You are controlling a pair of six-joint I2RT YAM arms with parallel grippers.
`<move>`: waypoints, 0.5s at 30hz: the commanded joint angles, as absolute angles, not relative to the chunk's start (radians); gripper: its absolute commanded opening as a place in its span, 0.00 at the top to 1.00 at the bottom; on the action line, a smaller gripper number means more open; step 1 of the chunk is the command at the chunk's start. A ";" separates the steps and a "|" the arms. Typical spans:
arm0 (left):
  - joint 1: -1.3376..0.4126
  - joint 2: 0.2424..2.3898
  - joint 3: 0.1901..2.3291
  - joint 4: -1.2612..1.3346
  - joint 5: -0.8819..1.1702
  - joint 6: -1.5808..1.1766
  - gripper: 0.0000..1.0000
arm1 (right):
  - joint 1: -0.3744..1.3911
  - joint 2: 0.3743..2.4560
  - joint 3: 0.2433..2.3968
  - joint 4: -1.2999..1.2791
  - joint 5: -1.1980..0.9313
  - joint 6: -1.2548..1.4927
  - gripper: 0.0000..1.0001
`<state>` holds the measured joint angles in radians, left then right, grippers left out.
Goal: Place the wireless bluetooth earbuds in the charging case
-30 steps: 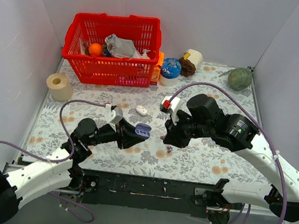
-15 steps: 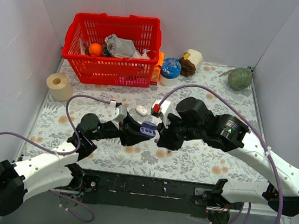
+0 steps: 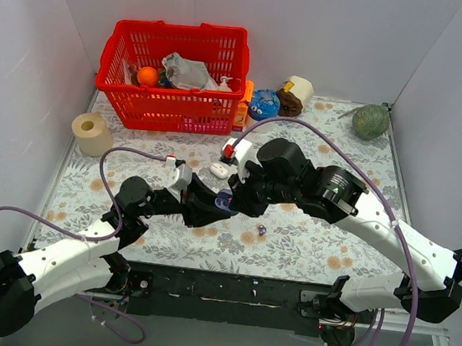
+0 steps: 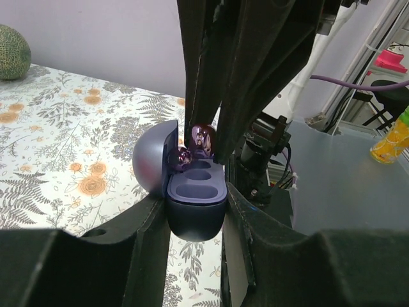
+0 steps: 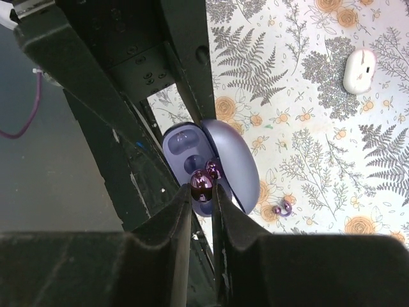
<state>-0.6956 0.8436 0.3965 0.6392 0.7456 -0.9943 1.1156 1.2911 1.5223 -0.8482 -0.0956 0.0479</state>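
Observation:
My left gripper (image 3: 221,205) is shut on the charging case (image 3: 225,199), a bluish-lavender pebble held with its lid open. In the left wrist view the case (image 4: 195,220) sits between the fingers (image 4: 144,243), with both sockets showing. My right gripper (image 3: 236,197) is shut on one shiny purple earbud (image 5: 201,183) and holds it right over the open case (image 5: 182,144). In the left wrist view that bud (image 4: 203,137) hangs at the case's far socket, by the lid (image 4: 153,166). The second earbud (image 3: 260,228) lies on the table right of the case, also in the right wrist view (image 5: 281,208).
A red basket (image 3: 174,73) with items stands at the back left. A paper roll (image 3: 92,133) is at the left edge. A small white object (image 3: 219,170) lies just behind the grippers. A blue-topped tub (image 3: 263,108) and a green melon (image 3: 370,121) are at the back.
My right gripper has carried the earbud left, from above the table to over the open case. My left gripper has brought the case a little right to meet it.

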 commanded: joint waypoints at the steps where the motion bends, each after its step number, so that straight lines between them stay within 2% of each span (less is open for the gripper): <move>1: -0.698 0.818 0.405 0.653 0.762 -0.991 1.00 | 1.129 1.322 1.608 -0.848 -0.072 0.034 0.99; 7: -0.698 0.819 0.391 0.672 0.761 -1.005 1.00 | 1.140 1.354 1.666 -0.880 -0.031 0.037 0.99; 15: -0.698 0.824 0.385 0.689 0.746 -1.020 1.00 | 1.140 1.361 1.687 -0.902 -0.009 0.048 0.85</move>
<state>-0.6956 0.8394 0.3927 0.6598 0.7475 -1.0119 1.1351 1.3575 1.6432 -0.8898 -0.0422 0.0486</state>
